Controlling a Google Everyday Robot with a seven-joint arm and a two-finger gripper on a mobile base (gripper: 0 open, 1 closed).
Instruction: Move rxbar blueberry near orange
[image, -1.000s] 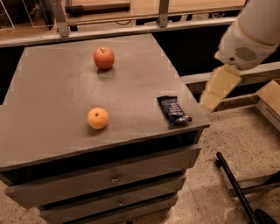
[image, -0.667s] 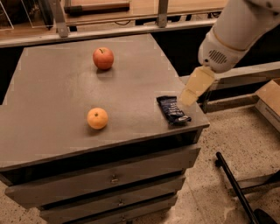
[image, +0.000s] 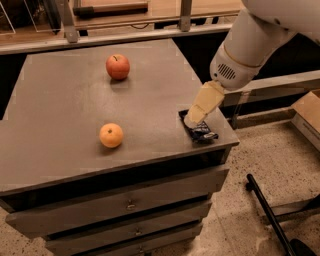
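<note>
The rxbar blueberry (image: 202, 131) is a dark navy foil bar lying near the right front corner of the grey cabinet top (image: 75, 100). The orange (image: 111, 135) sits toward the front left-middle of the top, well to the left of the bar. My gripper (image: 192, 120) comes in from the upper right on a white arm and its tan tip is down over the far end of the bar, covering part of it.
A red apple (image: 118, 66) stands at the back of the top. The cabinet has drawers below. A wooden rail (image: 125, 35) runs behind. A black rod (image: 267, 210) lies on the speckled floor at right, next to a box (image: 307, 117).
My gripper has moved left and down, from off the cabinet's right edge to directly over the rxbar blueberry. The bar, orange and apple have not moved.
</note>
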